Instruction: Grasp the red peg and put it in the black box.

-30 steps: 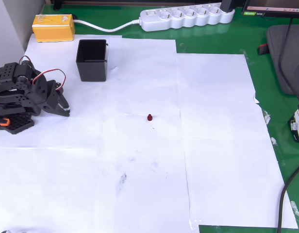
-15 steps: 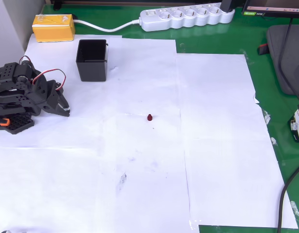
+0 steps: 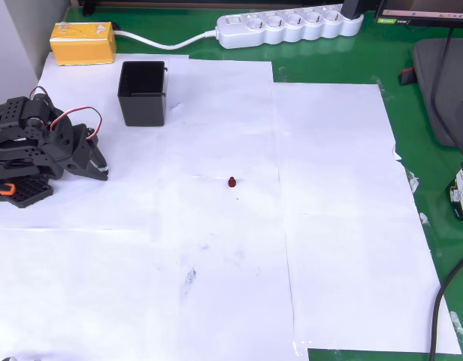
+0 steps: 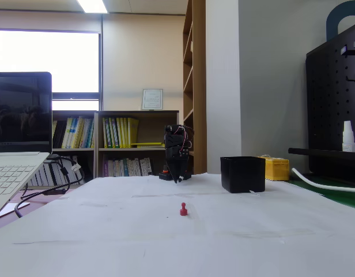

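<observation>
A tiny dark red peg (image 3: 231, 181) stands alone on the white paper near the middle of the table, and the fixed view shows the red peg (image 4: 183, 209) upright in front of the arm. The black box (image 3: 142, 92) sits open-topped at the upper left of the overhead view; in the fixed view the black box (image 4: 242, 173) is right of the arm. My black gripper (image 3: 104, 171) rests folded at the left edge, fingers together, well left of the peg and below the box. In the fixed view the gripper (image 4: 177, 176) points down at the far end, holding nothing.
A yellow block (image 3: 83, 42) and a white power strip (image 3: 288, 26) lie along the far edge. White paper sheets (image 3: 329, 226) cover the green mat. A laptop (image 4: 16, 150) stands at the fixed view's left. Dark items and cables sit at the overhead view's right edge.
</observation>
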{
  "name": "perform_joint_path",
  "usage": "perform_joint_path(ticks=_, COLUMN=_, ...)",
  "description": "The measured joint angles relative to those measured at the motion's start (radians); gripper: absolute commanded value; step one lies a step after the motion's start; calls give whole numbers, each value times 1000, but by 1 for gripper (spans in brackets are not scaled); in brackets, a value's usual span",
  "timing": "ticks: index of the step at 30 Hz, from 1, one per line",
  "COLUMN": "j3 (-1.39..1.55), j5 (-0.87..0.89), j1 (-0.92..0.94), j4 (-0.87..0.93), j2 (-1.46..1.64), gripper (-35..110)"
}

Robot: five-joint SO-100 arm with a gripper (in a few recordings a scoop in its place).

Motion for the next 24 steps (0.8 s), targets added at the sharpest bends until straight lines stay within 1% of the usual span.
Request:
perform_joint_path(ticks=2, j3=0, j5=0, j1=0, j4=0, j2=0, gripper=5)
perform_joint_path(ticks=3, j3=0, j5=0, j1=0, j4=0, j2=0, gripper=0)
perform_joint_path(ticks=12, j3=0, j5=-64, j1=-15, j4=-3, j2=0, gripper=0)
perform_joint_path(ticks=15, j3=-46, j5=-107, j1=-6, j4=-49, j2=26, gripper=0)
perform_joint_path(ticks=19, j3=-46, j5=-74, j1=6, j4=-222, j2=123, gripper=0)
perform_joint_path(ticks=24, j3=-46, j5=-32, j1=21, j4=-532, j2=316, gripper=0)
